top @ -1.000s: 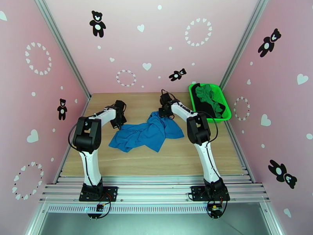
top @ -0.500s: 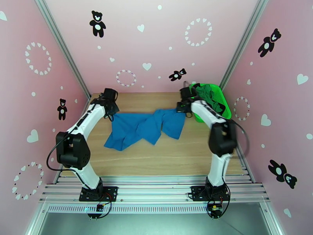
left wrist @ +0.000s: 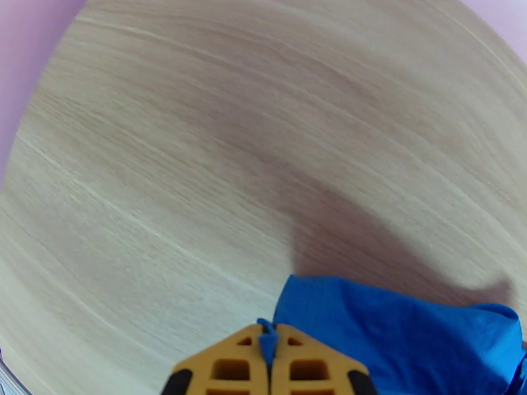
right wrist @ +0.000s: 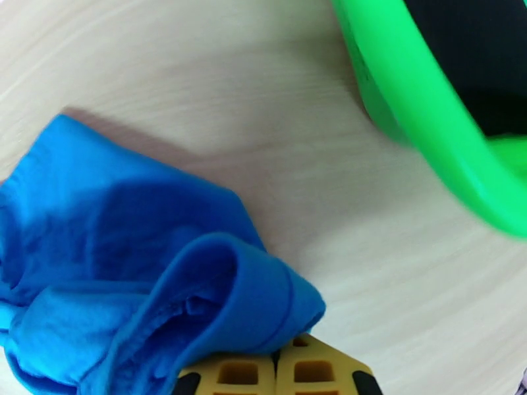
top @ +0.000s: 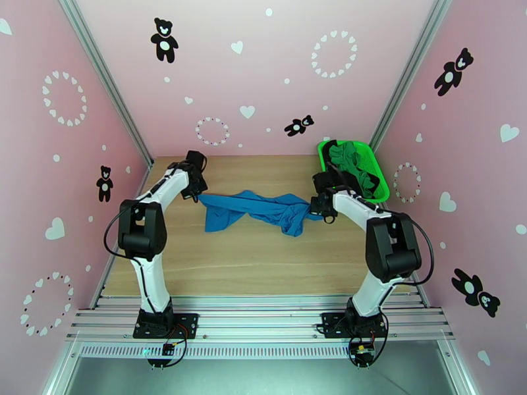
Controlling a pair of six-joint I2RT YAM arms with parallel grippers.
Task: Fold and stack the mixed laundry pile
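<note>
- Pinching one end of the blue T-shirt (top: 260,209) in the clenched left gripper (left wrist: 267,340), well left of the basket (top: 321,153).
- Clamping the right gripper (right wrist: 277,360) on the other end, just beside the basket.
- Pulling the cloth out long (likely to untwist it for folding).
- Leaving the green garment (top: 348,156) and black garment (right wrist: 461,54) inside the basket.

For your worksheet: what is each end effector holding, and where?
The blue T-shirt: left end effector pinches one edge, right end effector the opposite bunched end.

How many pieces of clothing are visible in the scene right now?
3. The blue T-shirt is stretched between the left tool and the right tool. The green garment and the black garment lie in the green basket. More may be hidden beneath them.
</note>
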